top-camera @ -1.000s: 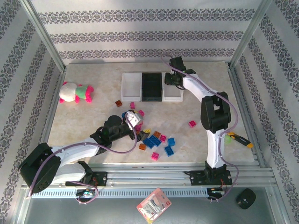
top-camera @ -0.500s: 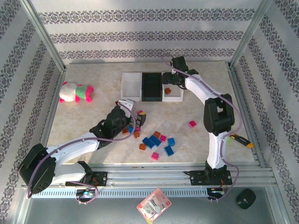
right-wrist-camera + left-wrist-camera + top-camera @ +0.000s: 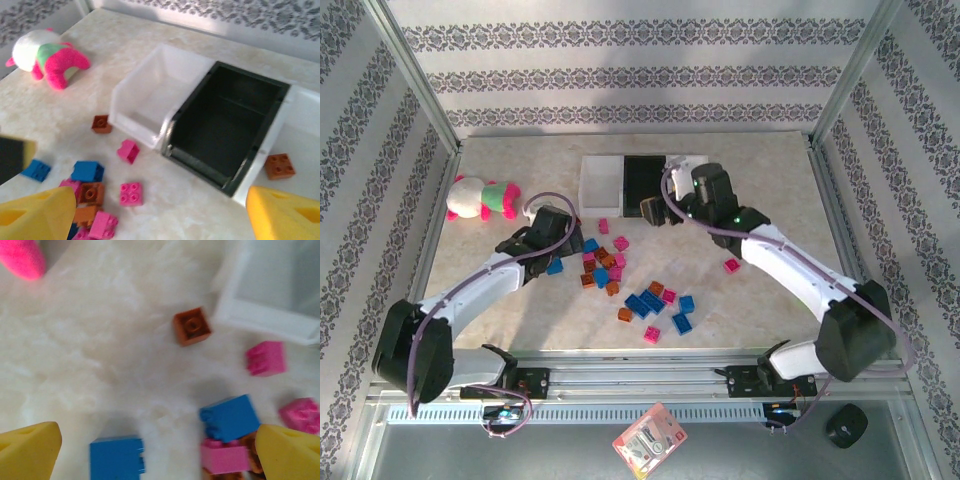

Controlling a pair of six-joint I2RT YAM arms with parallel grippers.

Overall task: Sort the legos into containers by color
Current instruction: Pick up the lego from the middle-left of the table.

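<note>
Blue, pink and orange-brown legos [image 3: 605,262] lie scattered mid-table, with a blue cluster [image 3: 645,303] nearer and a lone pink one [image 3: 731,265] to the right. At the back stand the left white tray [image 3: 601,183], the black tray [image 3: 642,180] and the right white tray [image 3: 692,162], partly hidden by the right arm. An orange-brown brick [image 3: 279,166] lies in the right white tray [image 3: 305,130]. My left gripper [image 3: 563,240] hovers open above a blue brick [image 3: 116,458], nothing between its fingers [image 3: 30,450]. My right gripper [image 3: 655,212] is open in front of the black tray [image 3: 230,125].
A pink-white-green plush toy [image 3: 480,197] lies at the far left. Patterned walls and metal posts enclose the table. A black object [image 3: 835,298] rests at the right edge, beyond the rail. A lone brown brick [image 3: 192,326] sits near the left white tray's corner [image 3: 260,320].
The left arm swung away from the pile toward the far left. The right gripper drew back from the right white tray to the front of the black tray.
</note>
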